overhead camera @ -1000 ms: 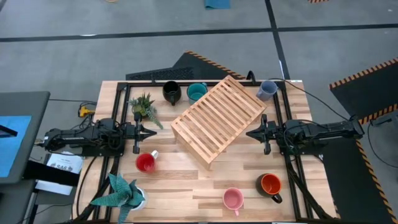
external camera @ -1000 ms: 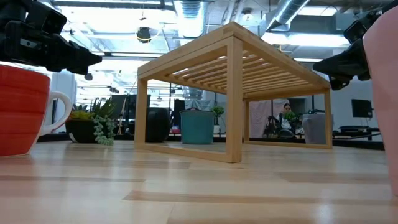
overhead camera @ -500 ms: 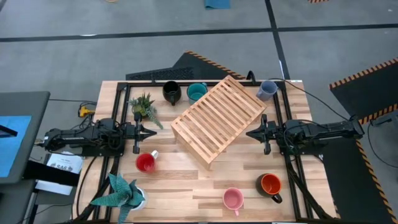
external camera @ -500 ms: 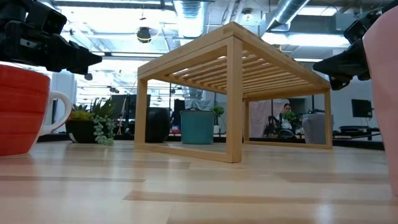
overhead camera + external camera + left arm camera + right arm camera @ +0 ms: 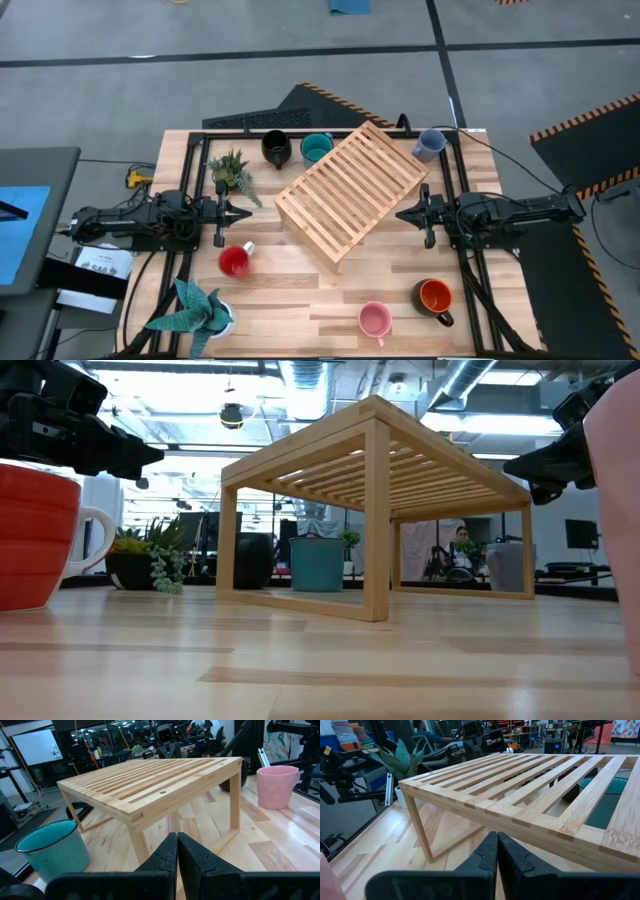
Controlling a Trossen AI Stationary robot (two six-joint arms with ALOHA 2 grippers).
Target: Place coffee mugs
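Six mugs stand on their bases on the table around a slatted wooden rack [image 5: 350,190]. The black mug [image 5: 276,149], teal mug [image 5: 317,147] and lavender-blue mug [image 5: 430,144] are along the far edge. The red mug [image 5: 234,261] stands near the left. The pink mug [image 5: 375,320] and the orange-red mug with a black handle [image 5: 435,297] sit at the near right. My left gripper [image 5: 248,212] hovers shut left of the rack, above the table. My right gripper [image 5: 399,213] hovers shut right of it. Both point at the rack and hold nothing.
A small trailing plant [image 5: 232,170] stands far left and a spiky-leaved potted plant [image 5: 195,310] at the near left corner. Bare wood lies between the rack and the near mugs. A black frame [image 5: 330,128] borders the table top. People show in the room behind.
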